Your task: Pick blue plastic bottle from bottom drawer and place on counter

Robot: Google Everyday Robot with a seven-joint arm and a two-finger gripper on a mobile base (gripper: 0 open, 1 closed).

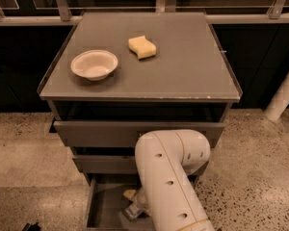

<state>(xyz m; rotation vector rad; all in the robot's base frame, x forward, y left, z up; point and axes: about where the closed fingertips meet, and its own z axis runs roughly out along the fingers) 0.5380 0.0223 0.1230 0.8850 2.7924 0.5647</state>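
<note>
The bottom drawer (102, 207) is pulled open at the foot of the grey cabinet. My white arm (171, 177) reaches down into it from the right and covers most of its inside. My gripper (135, 203) is low in the drawer, mostly hidden behind the arm. A small pale, clear object (133, 211) lies against it and could be the blue plastic bottle; I cannot tell for sure. The counter (183, 66) is the flat grey top of the cabinet.
A white bowl (94, 64) stands at the counter's left and a yellow sponge (142, 46) at its back middle. The two upper drawers (101, 134) are slightly out. A white post (284, 93) stands at the right on the speckled floor.
</note>
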